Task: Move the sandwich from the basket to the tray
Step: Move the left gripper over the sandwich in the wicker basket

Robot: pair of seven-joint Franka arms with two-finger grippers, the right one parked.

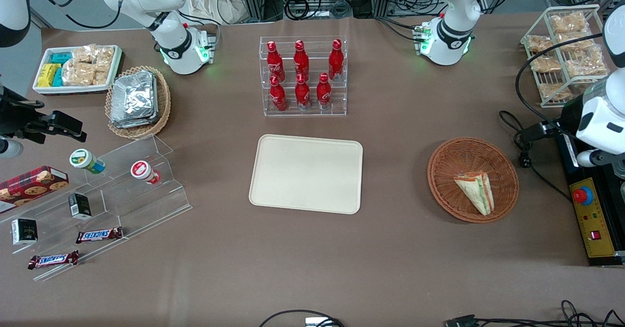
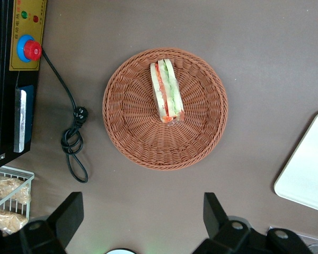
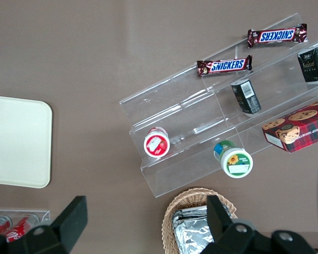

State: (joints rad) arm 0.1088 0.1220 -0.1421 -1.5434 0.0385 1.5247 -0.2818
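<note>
The sandwich [image 1: 476, 190] [image 2: 167, 91] is a wrapped triangular wedge with green and red filling. It lies in the reddish-brown wicker basket [image 1: 439, 171] [image 2: 132, 137], toward the working arm's end of the table. The cream tray [image 1: 306, 173] [image 2: 307, 174] [image 3: 16, 140] lies flat mid-table with nothing on it. My gripper [image 2: 142, 211] hangs high over bare table beside the basket, a little farther from the front camera than it. It is open, with its black fingers [image 2: 69, 211] wide apart and nothing between them.
A black and yellow control box with a red button [image 1: 591, 214] [image 2: 26, 32] and a coiled cable [image 1: 525, 158] [image 2: 74, 143] lie beside the basket. A wire rack of snack bags [image 1: 566, 53] stands farther back. A red bottle rack [image 1: 303, 75] stands past the tray.
</note>
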